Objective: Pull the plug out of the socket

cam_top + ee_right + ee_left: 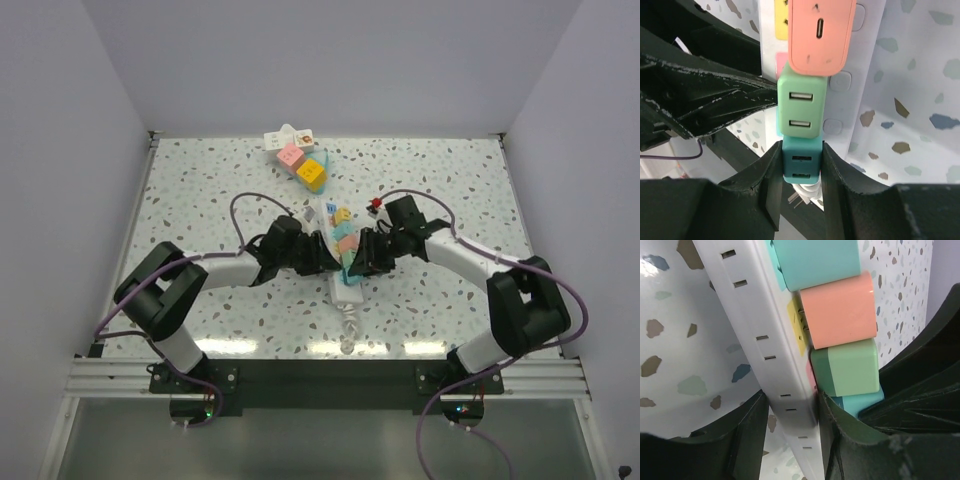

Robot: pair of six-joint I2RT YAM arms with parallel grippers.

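Note:
A white power strip point(348, 288) lies at the table's middle with a row of plugs in it: salmon point(820, 35), green point(802, 107) and teal point(801, 159). My right gripper point(801, 172) is shut on the teal plug, the one nearest the cord end; it also shows in the top view point(362, 258). My left gripper point(790, 412) is shut on the white strip's body point(765, 330), one finger on its top face and the other on its underside, beside the green plug point(850, 367). In the top view the left gripper point(318, 258) faces the right one across the strip.
Loose pink and yellow blocks lie at the back centre. A small red object point(377, 205) sits by the right arm. The strip's white cord point(347, 325) runs toward the near edge. White walls enclose the table.

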